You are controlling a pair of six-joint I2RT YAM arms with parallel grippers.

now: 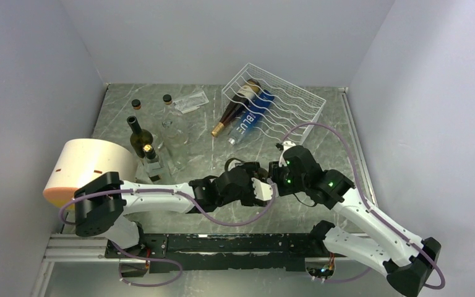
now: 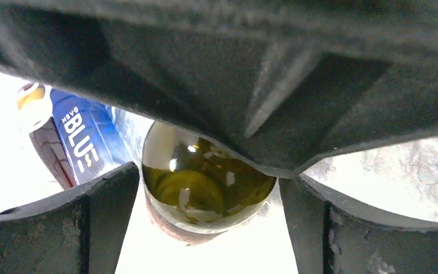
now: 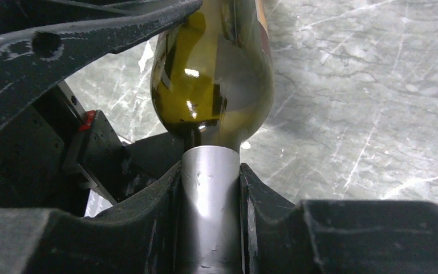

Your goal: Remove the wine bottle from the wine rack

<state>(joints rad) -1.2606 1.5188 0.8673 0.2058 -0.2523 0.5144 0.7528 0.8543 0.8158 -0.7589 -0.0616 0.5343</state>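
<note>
The white wire wine rack [image 1: 287, 99] stands at the back right. A dark wine bottle with a gold cap [image 1: 236, 106] and a blue bottle [image 1: 252, 119] lie in it. Both also show in the left wrist view: the dark bottle [image 2: 51, 154] and the blue bottle [image 2: 82, 137]. My right gripper [image 3: 211, 222] is shut on the silver foil neck of a green wine bottle [image 3: 214, 80] held above the table. My left gripper [image 2: 208, 180] is open, its fingers on either side of that bottle's base [image 2: 205, 194] with small gaps. In the top view both grippers meet mid-table, left [image 1: 261, 189] and right [image 1: 278, 174], hiding this bottle.
A cream cylinder [image 1: 86, 167] lies at the left. Beside it stand a dark green bottle [image 1: 139, 136] and clear bottles [image 1: 171, 117], [image 1: 152, 162]. A clear plastic bag [image 1: 192, 101] lies at the back. Grey walls close in three sides.
</note>
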